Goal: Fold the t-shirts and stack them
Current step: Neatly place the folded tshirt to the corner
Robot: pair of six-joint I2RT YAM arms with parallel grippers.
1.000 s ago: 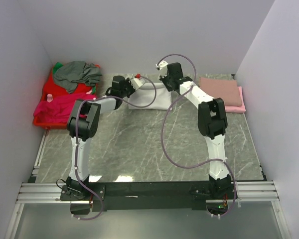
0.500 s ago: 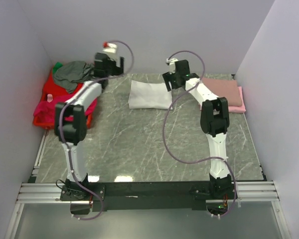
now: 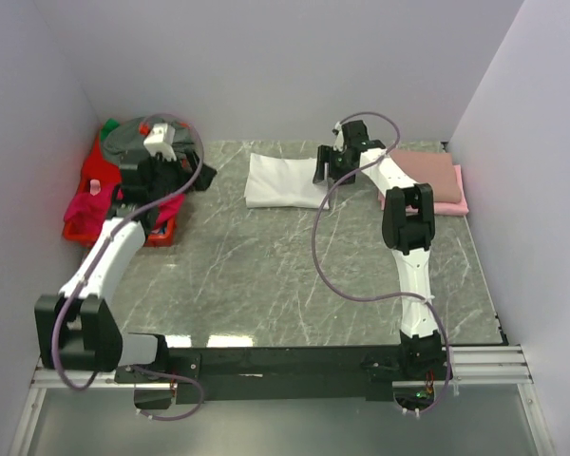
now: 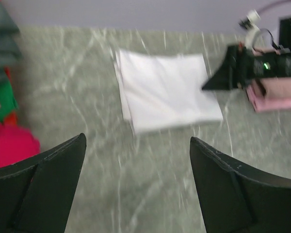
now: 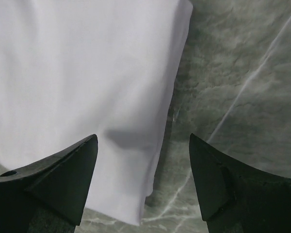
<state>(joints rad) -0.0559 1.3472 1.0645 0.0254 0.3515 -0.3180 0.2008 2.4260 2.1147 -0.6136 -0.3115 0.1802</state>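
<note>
We can't read any text, labels, brands or numbers in these views; nothing legible on anything.

We find the folded t-shirt [image 5: 77, 73] flat on the surface [image 3: 266, 275], under our right jaws, its edge running between them. Those jaws stand between it and the stack of folded t-shirts [image 3: 427, 176]. The folded t-shirt lies well ahead of our left jaws. Just to their left is the basket [image 3: 73, 230], with heaped t-shirts [image 3: 122, 142] in it.
</note>
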